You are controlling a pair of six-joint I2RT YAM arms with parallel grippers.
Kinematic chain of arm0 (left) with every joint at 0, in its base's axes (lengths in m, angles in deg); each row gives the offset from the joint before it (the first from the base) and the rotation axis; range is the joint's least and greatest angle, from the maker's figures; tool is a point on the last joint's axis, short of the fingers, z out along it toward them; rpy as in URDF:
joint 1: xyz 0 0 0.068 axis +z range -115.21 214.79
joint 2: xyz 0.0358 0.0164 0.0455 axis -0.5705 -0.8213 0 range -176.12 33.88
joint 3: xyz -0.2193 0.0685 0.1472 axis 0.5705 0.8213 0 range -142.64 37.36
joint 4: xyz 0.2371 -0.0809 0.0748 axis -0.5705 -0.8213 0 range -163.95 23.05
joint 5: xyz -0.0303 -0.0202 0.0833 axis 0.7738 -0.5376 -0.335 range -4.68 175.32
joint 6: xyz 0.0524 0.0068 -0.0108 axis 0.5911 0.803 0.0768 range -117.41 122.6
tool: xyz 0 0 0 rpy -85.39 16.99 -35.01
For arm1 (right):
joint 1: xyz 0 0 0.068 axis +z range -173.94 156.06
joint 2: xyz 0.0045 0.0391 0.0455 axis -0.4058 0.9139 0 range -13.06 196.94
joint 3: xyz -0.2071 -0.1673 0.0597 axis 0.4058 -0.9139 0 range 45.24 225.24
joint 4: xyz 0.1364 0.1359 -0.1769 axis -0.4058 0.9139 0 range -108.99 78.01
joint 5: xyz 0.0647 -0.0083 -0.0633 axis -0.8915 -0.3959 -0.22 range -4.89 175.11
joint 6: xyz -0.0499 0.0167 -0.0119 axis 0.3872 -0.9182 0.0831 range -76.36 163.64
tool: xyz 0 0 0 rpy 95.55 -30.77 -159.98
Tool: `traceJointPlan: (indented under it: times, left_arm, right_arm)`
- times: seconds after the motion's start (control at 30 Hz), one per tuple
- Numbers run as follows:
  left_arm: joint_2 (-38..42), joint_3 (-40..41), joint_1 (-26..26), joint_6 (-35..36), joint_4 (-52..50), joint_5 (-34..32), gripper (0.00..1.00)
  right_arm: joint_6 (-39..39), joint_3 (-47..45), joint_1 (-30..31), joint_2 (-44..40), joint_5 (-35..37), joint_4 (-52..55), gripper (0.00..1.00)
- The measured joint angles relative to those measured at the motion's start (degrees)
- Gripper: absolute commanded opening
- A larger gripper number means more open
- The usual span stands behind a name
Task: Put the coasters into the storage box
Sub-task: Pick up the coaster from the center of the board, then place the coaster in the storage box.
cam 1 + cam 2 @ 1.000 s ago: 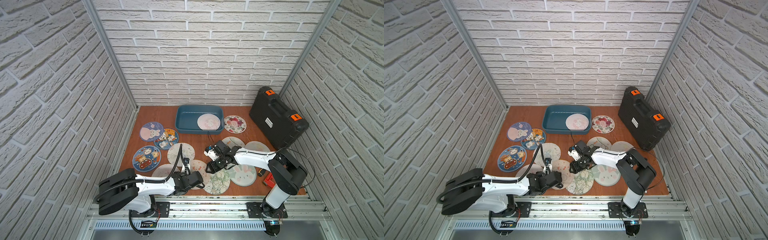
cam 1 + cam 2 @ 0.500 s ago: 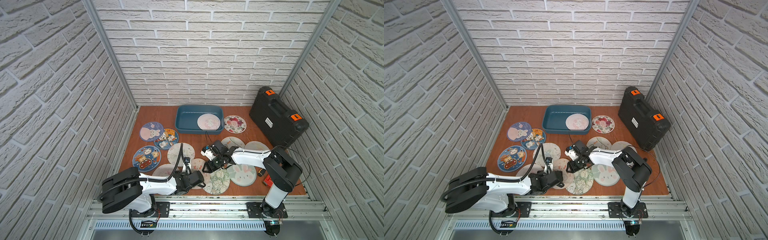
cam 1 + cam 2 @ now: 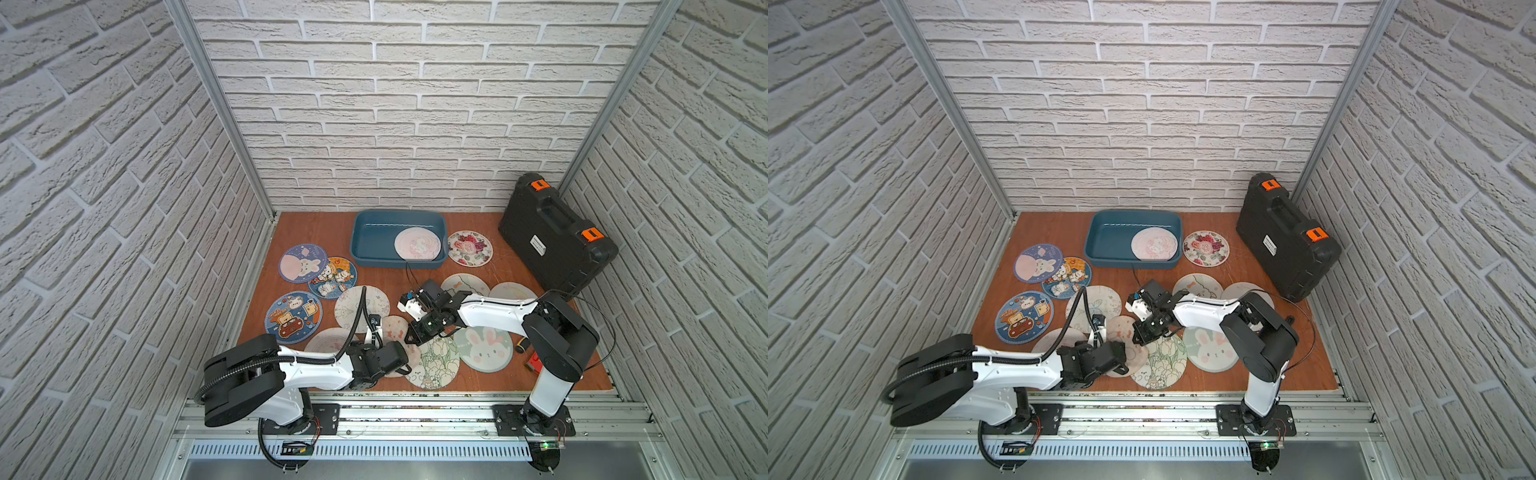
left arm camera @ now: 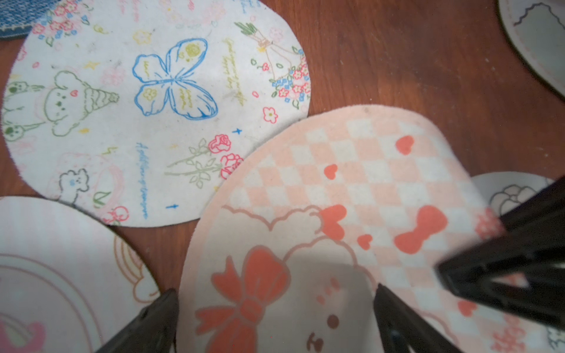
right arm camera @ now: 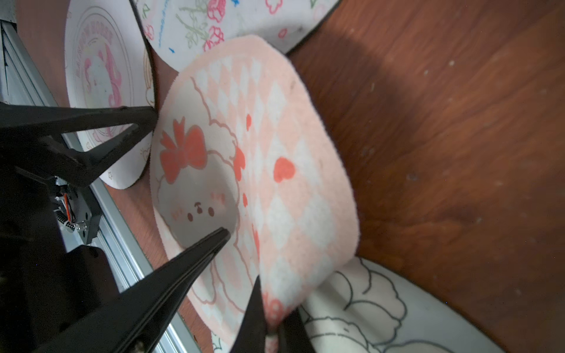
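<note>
My right hand (image 5: 272,321): clenched on the pink checked coaster (image 5: 275,189), whose edge is curled up off the worktop (image 5: 428,152). My left hand (image 4: 275,302): released, spread wide astride that coaster. The storage box (image 3: 370,237), by the back wall, holds one pale coaster (image 3: 417,244).

Curved lettering rings the pink-horse coaster (image 5: 101,76), and it looks like "RAINBOW HORSE". Cursive lines cross the butterfly coaster (image 4: 153,107), too scrawled to read. The white label (image 3: 538,245) on the black case (image 3: 557,224) carries print too small to read.

Lab booth: brick-panel walls (image 3: 415,124), aluminium rail (image 3: 415,411)
</note>
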Motion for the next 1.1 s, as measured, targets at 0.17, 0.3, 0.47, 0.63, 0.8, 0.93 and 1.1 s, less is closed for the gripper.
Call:
traceJointPlan:
  times: [0.17, 0.3, 0.47, 0.63, 0.8, 0.93, 1.1]
  left_arm:
    - [4.44, -0.04, 0.22, 1.53, -2.45, -0.22, 0.98]
    - [10.88, 0.09, 2.08, 3.06, -2.47, -1.14, 0.98]
    - [19.12, 1.57, 7.26, 6.21, -1.68, -1.62, 0.98]
    - [24.79, 3.13, 12.46, 9.73, 0.31, -1.40, 0.98]
    - [27.58, 4.72, 15.58, 12.76, 4.13, -0.98, 0.98]
    - [27.39, 4.83, 17.57, 14.80, 6.60, -0.20, 0.98]
    - [24.41, 4.83, 19.65, 15.67, 10.43, 2.27, 0.98]
  right_arm:
    - [0.72, 5.01, -0.02, -0.22, 2.80, 2.75, 0.06]
    - [0.90, 8.76, -0.46, -0.96, 4.74, 3.61, 0.06]
    - [2.10, 14.69, -1.40, -1.05, 7.06, 5.57, 0.06]
    - [2.99, 20.83, -3.37, -1.05, 8.87, 7.32, 0.06]
    - [3.37, 27.52, -6.78, -0.92, 9.53, 7.87, 0.06]
    - [3.34, 32.15, -9.81, 0.63, 9.01, 6.95, 0.06]
    - [3.13, 36.61, -12.85, 4.85, 8.35, 3.39, 0.06]
